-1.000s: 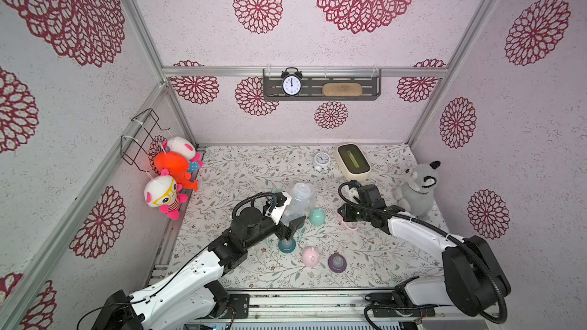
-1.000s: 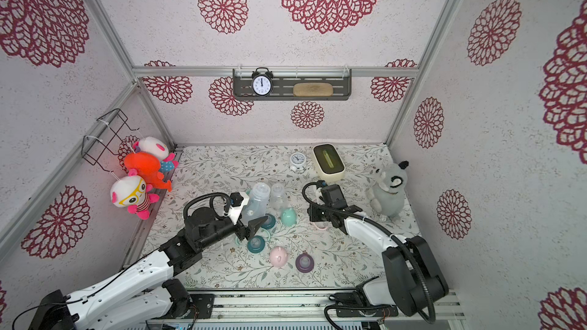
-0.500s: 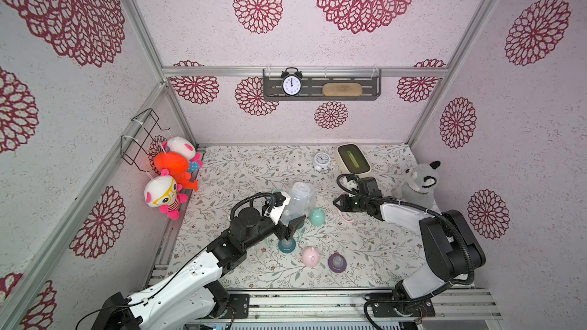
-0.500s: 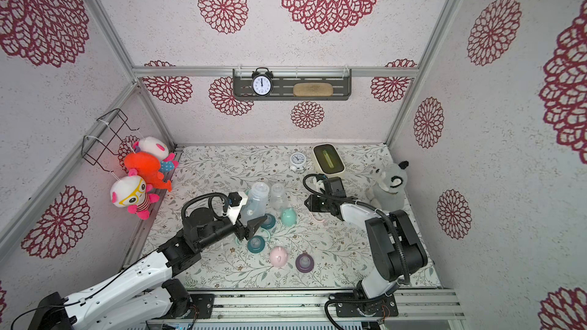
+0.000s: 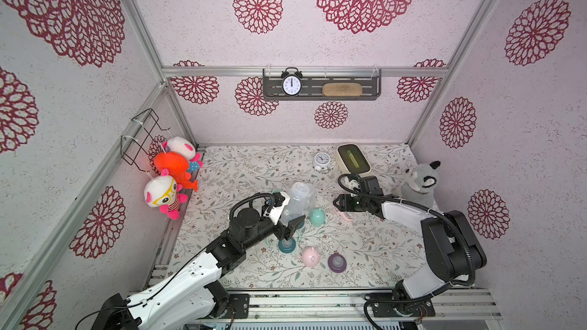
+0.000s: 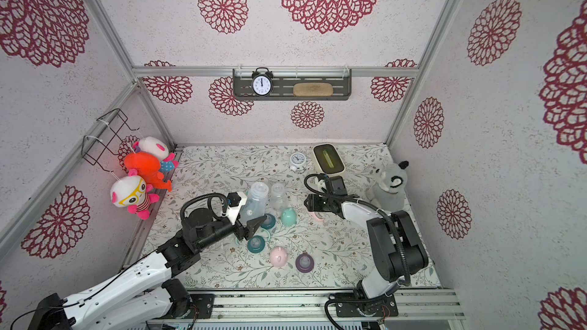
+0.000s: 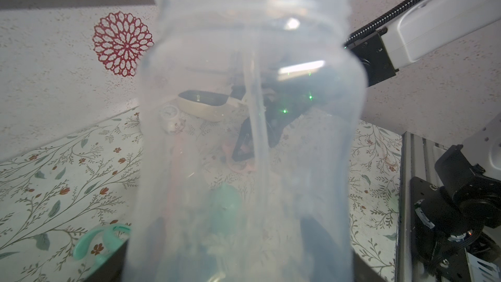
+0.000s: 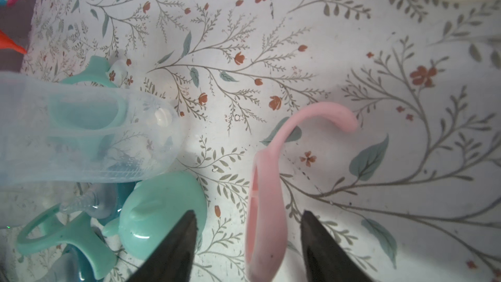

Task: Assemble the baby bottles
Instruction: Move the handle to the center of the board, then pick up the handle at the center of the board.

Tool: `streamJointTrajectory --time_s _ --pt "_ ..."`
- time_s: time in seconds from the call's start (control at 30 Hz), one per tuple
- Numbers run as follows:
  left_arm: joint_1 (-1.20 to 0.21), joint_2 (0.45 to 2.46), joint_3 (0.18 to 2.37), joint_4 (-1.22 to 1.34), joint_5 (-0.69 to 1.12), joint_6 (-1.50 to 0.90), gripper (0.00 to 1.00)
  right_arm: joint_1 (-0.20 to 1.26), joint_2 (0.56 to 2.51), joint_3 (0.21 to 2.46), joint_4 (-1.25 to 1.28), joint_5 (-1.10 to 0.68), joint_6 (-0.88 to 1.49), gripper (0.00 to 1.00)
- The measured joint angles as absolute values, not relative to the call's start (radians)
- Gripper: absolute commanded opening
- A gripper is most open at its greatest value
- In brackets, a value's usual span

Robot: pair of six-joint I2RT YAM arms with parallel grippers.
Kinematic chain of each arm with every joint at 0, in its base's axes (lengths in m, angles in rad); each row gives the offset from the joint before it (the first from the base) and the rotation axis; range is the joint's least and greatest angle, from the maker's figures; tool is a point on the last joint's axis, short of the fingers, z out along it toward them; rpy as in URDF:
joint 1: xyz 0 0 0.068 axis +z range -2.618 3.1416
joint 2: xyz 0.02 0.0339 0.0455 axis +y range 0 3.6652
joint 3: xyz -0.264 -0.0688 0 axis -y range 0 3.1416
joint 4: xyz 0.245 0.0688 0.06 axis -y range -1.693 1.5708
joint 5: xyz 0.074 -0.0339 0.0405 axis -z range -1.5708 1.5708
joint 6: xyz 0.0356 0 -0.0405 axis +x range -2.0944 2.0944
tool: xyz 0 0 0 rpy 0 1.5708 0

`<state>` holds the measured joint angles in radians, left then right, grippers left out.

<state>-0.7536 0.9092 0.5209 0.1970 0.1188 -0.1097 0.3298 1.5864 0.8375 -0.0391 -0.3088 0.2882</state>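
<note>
Centre the pink handle ring [image 8: 267, 223] between the wide-open fingers of the right gripper [image 8: 248, 212] before closing, with the clear bottle [image 5: 295, 201] clamped in the left gripper [image 5: 287, 221] at the middle of the worktop [image 5: 241, 182].

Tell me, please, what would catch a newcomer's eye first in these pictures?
The bright plush toys hanging on the left wall stand out first. In the middle, the left gripper holds a clear bottle, while the right gripper stands open with a pink handle ring between its jaws.
</note>
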Motion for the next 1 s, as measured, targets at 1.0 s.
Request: streamJointTrajectory --time_s 1.0 --pt "-0.754 0.904 0.521 0.196 0.12 -0.11 0.01 0.468 1.549 0.686 -0.004 -0.194 0.28 0.64"
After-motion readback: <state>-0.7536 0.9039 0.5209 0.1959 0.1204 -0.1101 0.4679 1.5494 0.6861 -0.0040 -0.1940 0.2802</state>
